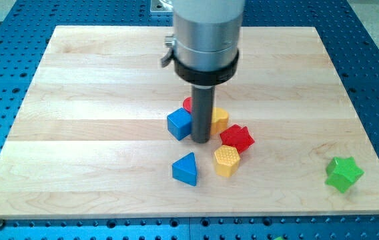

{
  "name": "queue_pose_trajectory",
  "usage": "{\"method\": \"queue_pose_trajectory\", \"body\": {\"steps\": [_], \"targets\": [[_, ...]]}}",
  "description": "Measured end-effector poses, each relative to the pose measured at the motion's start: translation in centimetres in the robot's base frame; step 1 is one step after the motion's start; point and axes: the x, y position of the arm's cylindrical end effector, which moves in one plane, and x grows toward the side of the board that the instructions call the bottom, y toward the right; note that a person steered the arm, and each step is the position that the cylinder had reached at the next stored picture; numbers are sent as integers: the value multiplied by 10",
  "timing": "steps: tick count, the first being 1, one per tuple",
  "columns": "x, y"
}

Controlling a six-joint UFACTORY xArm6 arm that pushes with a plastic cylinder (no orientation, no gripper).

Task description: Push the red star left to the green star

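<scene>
The red star [237, 138] lies right of the board's middle. The green star [343, 174] lies far off at the view's lower right, near the board's edge. My tip [201, 141] rests on the board just left of the red star, between it and a blue cube [179, 124]. The rod hides part of a yellow block [219, 119] and most of a red block [187, 104] behind it.
A yellow hexagonal block [227, 161] sits just below the red star. A blue triangular block [185, 169] lies below my tip. The wooden board [76, 133] sits on a blue perforated table.
</scene>
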Motion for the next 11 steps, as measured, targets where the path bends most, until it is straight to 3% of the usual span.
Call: {"method": "queue_pose_trajectory", "body": {"steps": [2, 3, 5, 6, 8, 9, 10, 11], "targets": [[31, 120], [-13, 77], [29, 33], [70, 80], [65, 105], [34, 74], [10, -11], [24, -75]]}}
